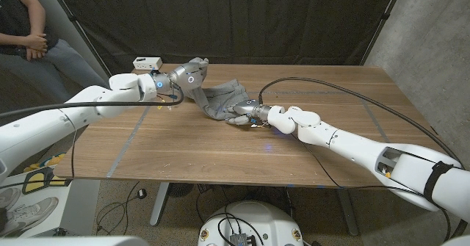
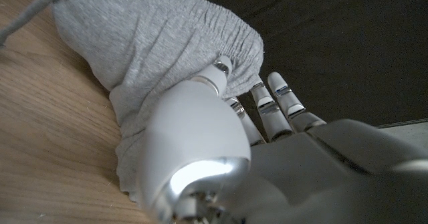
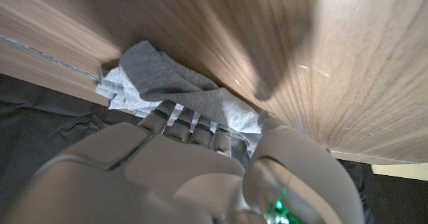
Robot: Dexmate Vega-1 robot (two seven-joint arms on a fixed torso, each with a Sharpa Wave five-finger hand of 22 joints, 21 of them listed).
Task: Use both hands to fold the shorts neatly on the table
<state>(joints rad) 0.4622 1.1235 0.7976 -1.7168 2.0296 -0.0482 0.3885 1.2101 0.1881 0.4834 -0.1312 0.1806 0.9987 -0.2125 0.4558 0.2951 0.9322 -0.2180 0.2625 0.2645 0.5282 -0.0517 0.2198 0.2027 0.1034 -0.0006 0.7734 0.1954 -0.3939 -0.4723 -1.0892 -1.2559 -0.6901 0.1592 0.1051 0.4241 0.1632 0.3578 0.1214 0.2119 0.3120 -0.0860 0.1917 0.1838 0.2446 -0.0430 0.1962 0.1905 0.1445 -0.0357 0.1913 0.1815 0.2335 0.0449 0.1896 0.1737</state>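
From the head view I see the soft grey cotton shorts (image 1: pixel 219 99) bunched mid-table between my left hand (image 1: pixel 189 76) and right hand (image 1: pixel 242 114). Both wrist views show fingers clamped on fabric, so I should lift evenly and pull taut before folding.

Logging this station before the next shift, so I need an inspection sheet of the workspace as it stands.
Surface: wooden table, pale tape lines on it.
Job's things: grey shorts, bunched, not yet folded.
Clutter: small white box at the far edge.
Hands: left hand grips the shorts' elastic waistband; right hand holds the shorts' other end.
Cables: black cable loops across the table's right side; more cables on the floor.
Surroundings: dark curtain behind; seated person at far left.
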